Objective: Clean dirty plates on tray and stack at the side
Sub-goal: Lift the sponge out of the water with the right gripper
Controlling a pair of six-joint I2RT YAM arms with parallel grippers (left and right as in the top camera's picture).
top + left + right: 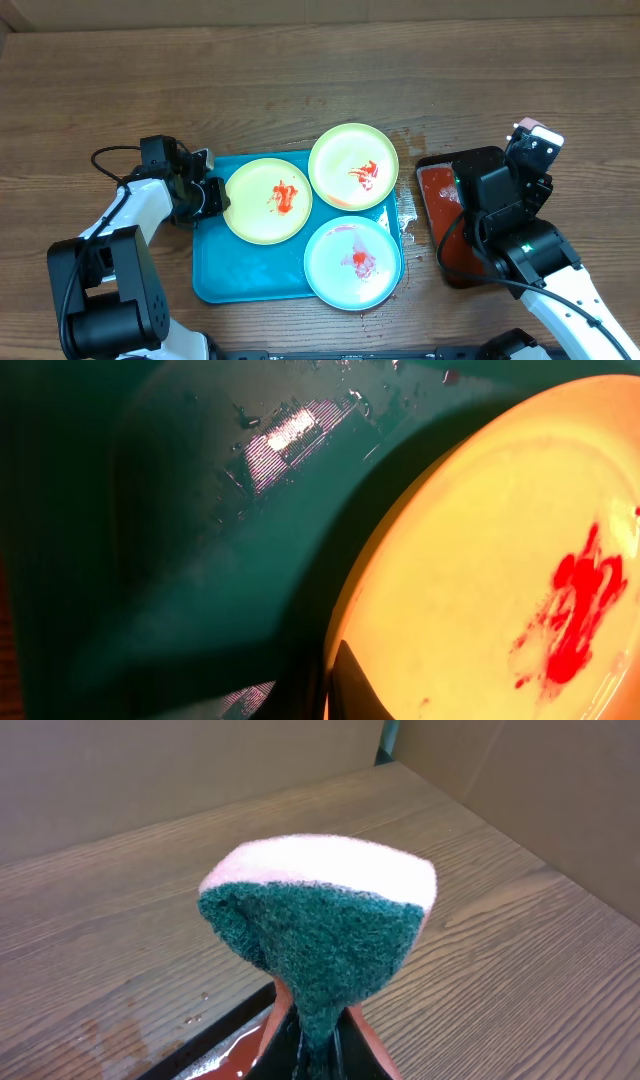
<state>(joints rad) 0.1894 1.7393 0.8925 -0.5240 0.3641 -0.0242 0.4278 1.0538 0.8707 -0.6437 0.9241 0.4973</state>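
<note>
The turquoise tray (pixel 240 275) holds three plates smeared with red sauce: a yellow-green plate (pixel 262 215), a pale green plate (pixel 340 150) and a pale blue plate (pixel 335 275). My left gripper (pixel 215 195) is at the yellow-green plate's left rim. In the left wrist view one finger (pixel 335 680) lies over the rim of that plate (pixel 470 560), shut on it, with the tray (pixel 200 540) below. My right gripper (pixel 532 140) is raised at the right, shut on a green and pink sponge (pixel 320 920), its fingers (pixel 315 1050) pinching the sponge's lower end.
A smaller black tray with a wet red pad (pixel 445 195) lies right of the turquoise tray, under my right arm. Water drops spot the wood between the two trays. Bare wood-grain tabletop (pixel 300 70) lies behind and to the left.
</note>
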